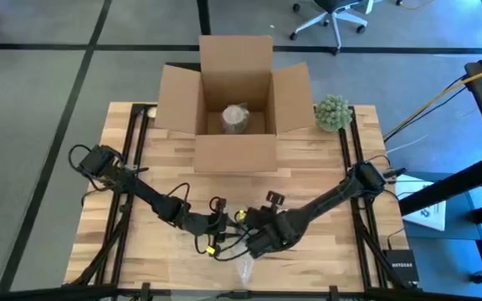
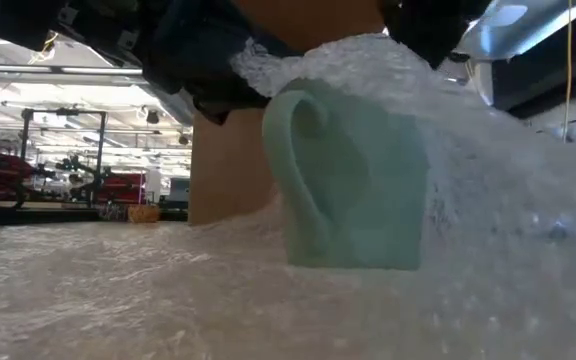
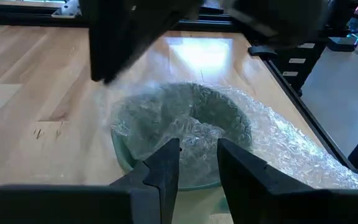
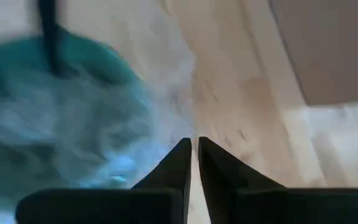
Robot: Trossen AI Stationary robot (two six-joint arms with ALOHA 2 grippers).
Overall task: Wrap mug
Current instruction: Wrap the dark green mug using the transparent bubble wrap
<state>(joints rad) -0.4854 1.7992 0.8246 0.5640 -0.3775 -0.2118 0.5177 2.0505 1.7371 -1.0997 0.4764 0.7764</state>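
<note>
Low view: pale green ceramic mug (image 2: 353, 180) stands upright on clear bubble wrap sheet (image 2: 168, 300), handle facing the camera, wrap already pulled up over its rim and far side. Mug sits at the near edge of the wooden tabletop (image 1: 325, 176), well apart from the open cardboard box (image 1: 235, 104), on the side away from the small green plant (image 1: 333, 113). Box already holds a wrapped bundle (image 1: 236, 119).

Key relation: mug's long axis vertical, mouth up, w/ both tools right over it. Left tool (image 3: 197, 165) is directly above the mouth, fingers apart by a narrow gap, straddling wrap that's tucked into the mug; can't tell if it's actually pinching the film. Right tool (image 4: 194, 163) is beside the mug, on the box-ward side, fingers nearly closed, nothing seen between them; view is blurred.

Left arm looks nearer to the mug mouth, so stuffing loose wrap down inside is prob. its job; right one is placed to gather the side flap.
</note>
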